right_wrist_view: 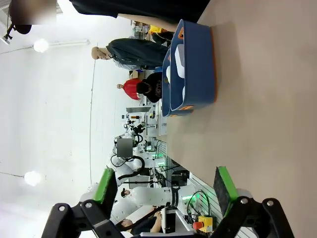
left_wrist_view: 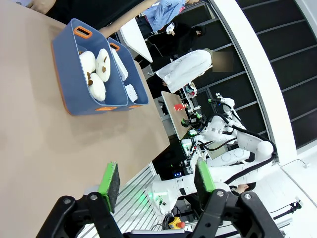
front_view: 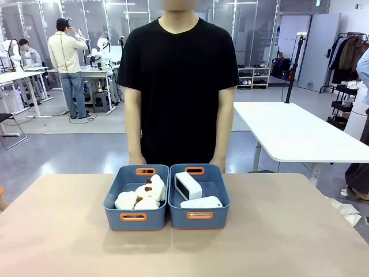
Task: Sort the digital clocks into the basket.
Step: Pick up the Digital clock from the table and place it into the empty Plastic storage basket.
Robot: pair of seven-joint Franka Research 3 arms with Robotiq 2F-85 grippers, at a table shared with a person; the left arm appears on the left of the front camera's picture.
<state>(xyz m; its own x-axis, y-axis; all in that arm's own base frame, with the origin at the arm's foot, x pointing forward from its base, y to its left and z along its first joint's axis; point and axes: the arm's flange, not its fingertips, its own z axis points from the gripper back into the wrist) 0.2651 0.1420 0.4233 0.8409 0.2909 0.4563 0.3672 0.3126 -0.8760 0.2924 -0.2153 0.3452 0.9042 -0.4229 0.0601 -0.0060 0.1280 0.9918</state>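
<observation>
Grey floor point(front_view: 69, 150), white table point(front_view: 300, 135), glass partitions point(front_view: 34, 34) behind.

Empty left end effector point(left_wrist_view: 157, 181) hangs apart from two tubs point(left_wrist_view: 74, 106).

Black left pincer point(left_wrist_view: 157, 183), green pads, black right pincer point(right_wrist_view: 167, 187), round screws

Bright, even overhead light fills the room — the two tubs point(front_view: 167, 199) cast only soft, short shadows on the tan table point(front_view: 57, 231) in front of them. The front view is sharp. Both wrist views bend straight lines near their edges, and round lamps point(right_wrist_view: 41, 45) glare against the white wall.
</observation>
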